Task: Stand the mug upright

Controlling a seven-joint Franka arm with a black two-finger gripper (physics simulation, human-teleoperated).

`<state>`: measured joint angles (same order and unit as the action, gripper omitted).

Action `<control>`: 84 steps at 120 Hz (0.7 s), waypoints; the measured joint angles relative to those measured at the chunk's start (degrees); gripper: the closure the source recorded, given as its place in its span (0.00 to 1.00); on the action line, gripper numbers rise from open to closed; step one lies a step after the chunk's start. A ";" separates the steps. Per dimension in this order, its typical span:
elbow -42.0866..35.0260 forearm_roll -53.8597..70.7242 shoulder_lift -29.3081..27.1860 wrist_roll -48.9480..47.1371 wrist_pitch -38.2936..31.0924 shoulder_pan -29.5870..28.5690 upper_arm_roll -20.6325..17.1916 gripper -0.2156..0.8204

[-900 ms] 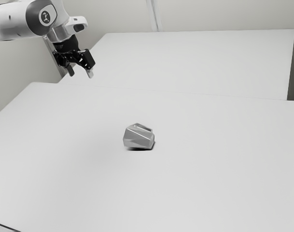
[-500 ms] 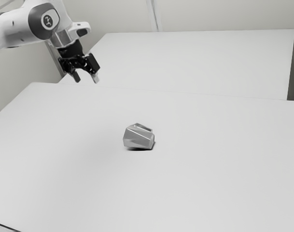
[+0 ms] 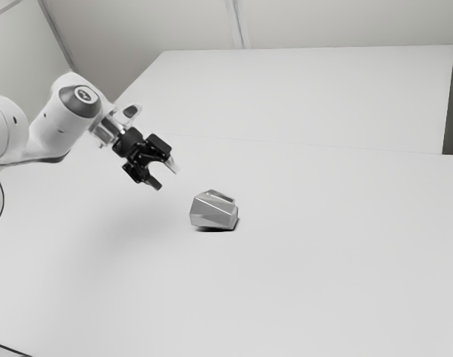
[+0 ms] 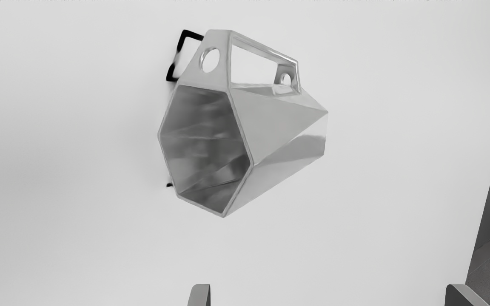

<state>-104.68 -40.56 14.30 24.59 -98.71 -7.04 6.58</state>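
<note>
Grey mug (image 3: 213, 212) | lying, long axis near-level | mouth toward wide-spread end effector (image 3: 166, 178)

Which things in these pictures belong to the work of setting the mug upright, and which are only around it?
For the work:
grey faceted mug, on its side
black two-finger gripper, open

Only around:
white table
pale back wall

There, on the arm (image 3: 56, 128), a small emblem (image 3: 85, 94) was spotted, but no lettering or number could be read.
</note>
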 joint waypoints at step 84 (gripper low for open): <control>-3.93 -28.56 12.56 22.85 -1.38 -0.54 -0.65 0.21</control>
<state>-108.61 -69.11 26.86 47.44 -100.08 -7.59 5.93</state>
